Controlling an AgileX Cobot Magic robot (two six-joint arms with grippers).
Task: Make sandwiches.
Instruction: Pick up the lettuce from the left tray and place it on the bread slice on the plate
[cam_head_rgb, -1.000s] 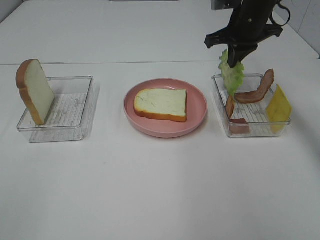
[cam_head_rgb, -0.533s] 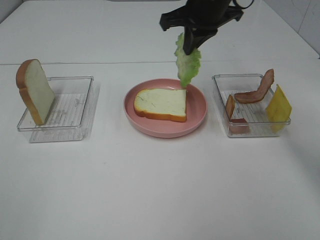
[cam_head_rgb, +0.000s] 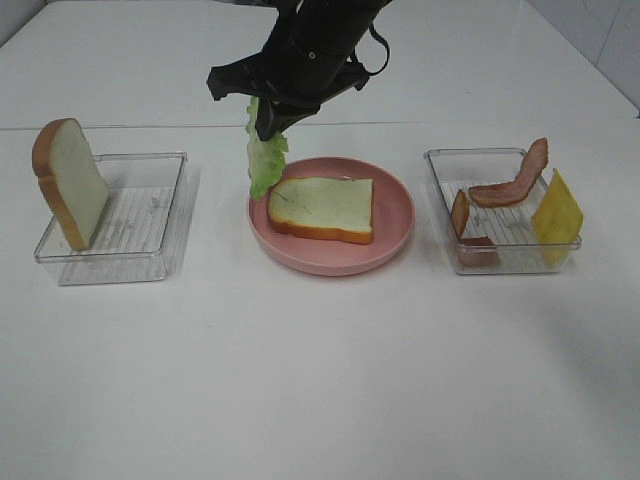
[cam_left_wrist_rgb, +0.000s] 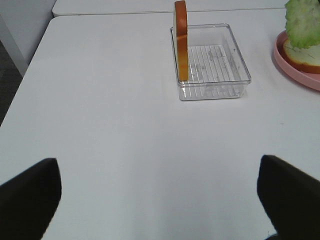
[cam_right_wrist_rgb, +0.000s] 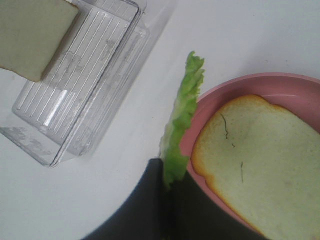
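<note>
No stacked sandwiches are in view. One white bread slice (cam_head_rgb: 322, 208) lies flat on the pink plate (cam_head_rgb: 400, 225). My right gripper (cam_head_rgb: 268, 122) is shut on a green lettuce leaf (cam_head_rgb: 264, 165), which hangs over the plate's left rim beside the slice. The right wrist view shows the lettuce (cam_right_wrist_rgb: 182, 120) pinched in the gripper (cam_right_wrist_rgb: 170, 185), next to the bread (cam_right_wrist_rgb: 255, 160). My left gripper (cam_left_wrist_rgb: 157, 165) stands open over bare table with nothing between its fingers (cam_left_wrist_rgb: 30, 195), short of the tray (cam_left_wrist_rgb: 210, 65) holding an upright bread slice (cam_left_wrist_rgb: 181, 40).
The clear left tray (cam_head_rgb: 150, 225) holds an upright bread slice (cam_head_rgb: 70, 180). A clear right tray (cam_head_rgb: 510, 235) holds bacon strips (cam_head_rgb: 512, 178) and a yellow cheese square (cam_head_rgb: 557, 212). The white table reaches to the near edge.
My right arm has carried the lettuce leftward from above the right tray, across the plate, to the plate's left rim. Nothing else has moved.
</note>
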